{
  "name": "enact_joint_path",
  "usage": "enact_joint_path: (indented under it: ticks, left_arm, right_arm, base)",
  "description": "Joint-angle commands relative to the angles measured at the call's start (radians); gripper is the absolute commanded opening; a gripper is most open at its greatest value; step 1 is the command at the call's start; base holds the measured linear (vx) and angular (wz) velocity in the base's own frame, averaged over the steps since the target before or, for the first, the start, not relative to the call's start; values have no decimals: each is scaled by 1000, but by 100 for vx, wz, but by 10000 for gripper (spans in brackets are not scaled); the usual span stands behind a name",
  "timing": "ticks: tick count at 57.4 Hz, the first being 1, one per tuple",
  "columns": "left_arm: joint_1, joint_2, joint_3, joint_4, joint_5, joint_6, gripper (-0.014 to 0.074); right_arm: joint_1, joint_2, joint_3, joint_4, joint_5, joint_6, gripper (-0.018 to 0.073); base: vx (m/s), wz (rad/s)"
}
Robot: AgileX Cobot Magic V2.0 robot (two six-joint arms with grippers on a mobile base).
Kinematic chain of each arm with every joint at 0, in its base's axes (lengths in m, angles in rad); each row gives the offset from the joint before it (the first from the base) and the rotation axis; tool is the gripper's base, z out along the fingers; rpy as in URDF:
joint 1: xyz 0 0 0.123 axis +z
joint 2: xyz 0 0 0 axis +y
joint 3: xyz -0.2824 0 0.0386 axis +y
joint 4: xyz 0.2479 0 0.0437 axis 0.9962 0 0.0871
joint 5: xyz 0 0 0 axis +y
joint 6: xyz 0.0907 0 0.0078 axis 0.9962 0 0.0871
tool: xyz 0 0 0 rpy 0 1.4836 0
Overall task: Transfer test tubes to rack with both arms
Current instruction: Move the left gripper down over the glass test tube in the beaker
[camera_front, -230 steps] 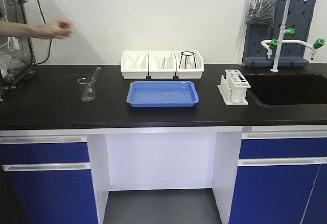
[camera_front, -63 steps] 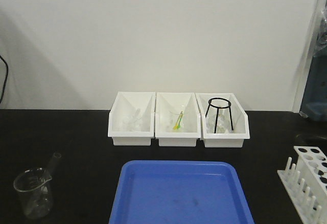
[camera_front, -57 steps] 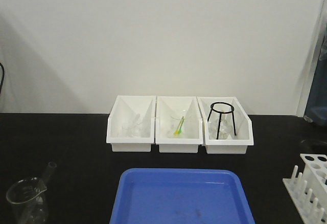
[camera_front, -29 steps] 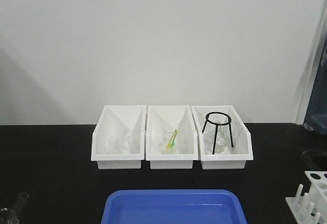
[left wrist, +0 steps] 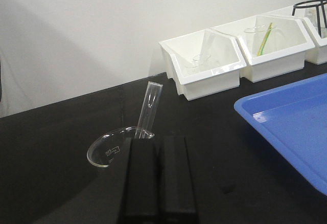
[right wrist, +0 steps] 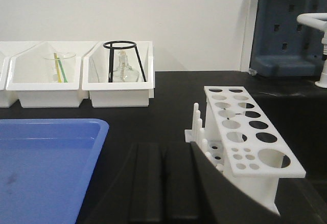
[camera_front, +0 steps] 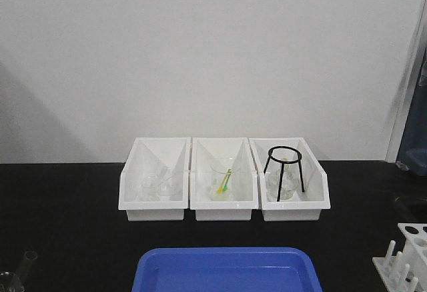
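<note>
— White wall (camera_front: 200, 52) at the back, black desk (camera_front: 67, 225) running along it. That is what my front camera gives me.
— What is on the desk?
— Biggest is the blue tray (camera_front: 227, 272), at the near edge in the middle. Behind it, up by the wall, I see three white bins (camera_front: 223, 207) side by side. The right-hand one holds a black wire tripod (camera_front: 285, 167) standing over a glass flask (right wrist: 122, 68).
— And the rack?
— From the right wrist I see the rack (right wrist: 245, 132) upright on the desk, right of the tray and well apart from it. It is just ahead and to the right of my right gripper (right wrist: 162, 150).
— How are the grippers?
— Both have their fingers pressed together with nothing between them. The left gripper (left wrist: 159, 141) is low over the desk, left of the tray.
— Any tubes?
— One that I can see. A glass beaker (left wrist: 107, 150) sits just behind the left gripper, and the test tube (left wrist: 149, 101) leans inside it, open rim up. I cannot tell whether gripper and beaker touch.
</note>
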Motion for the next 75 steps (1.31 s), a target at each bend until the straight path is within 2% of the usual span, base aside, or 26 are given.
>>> enact_joint_path:
  ticks: [1,21,39,48,54,60,67,75]
  left_arm:
    - [2,-1,27,-8,-82,-9,-20]
    - [2,-1,27,-9,-142,-28,-20]
    - [2,-1,27,-9,-142,-28,-20]
    - [2,-1,19,-9,-233,-34,-20]
    - [2,-1,19,-9,-286,-79,-20]
    - [2,-1,17,-9,-326,-168,-20]
    - [2,-1,-30,-9,-339,-284,-20]
    - [2,35,-185,-7,-302,-279,-20]
  right_arm:
    - [0,-7,10,-2,-82,-11,-7]
    - [0,-7,10,-2,-86,-11,-7]
    - [0,-7,10,-10,-107,-11,-7]
    - [0,-7,10,-10,-205,-11,-7]
    - [0,-7,10,-10,-271,-11,-7]
    - [0,-7,4,-9,-326,-5,-7]
    - [0,-7,-67,-10,-302,-5,-7]
    - [0,37,-246,-10,-267,-11,-7]
  base:
    - [0,0]
    - [0,0]
    - [0,0]
    - [0,0]
    - [0,0]
    - [0,0]
    - [0,0]
    - [0,0]
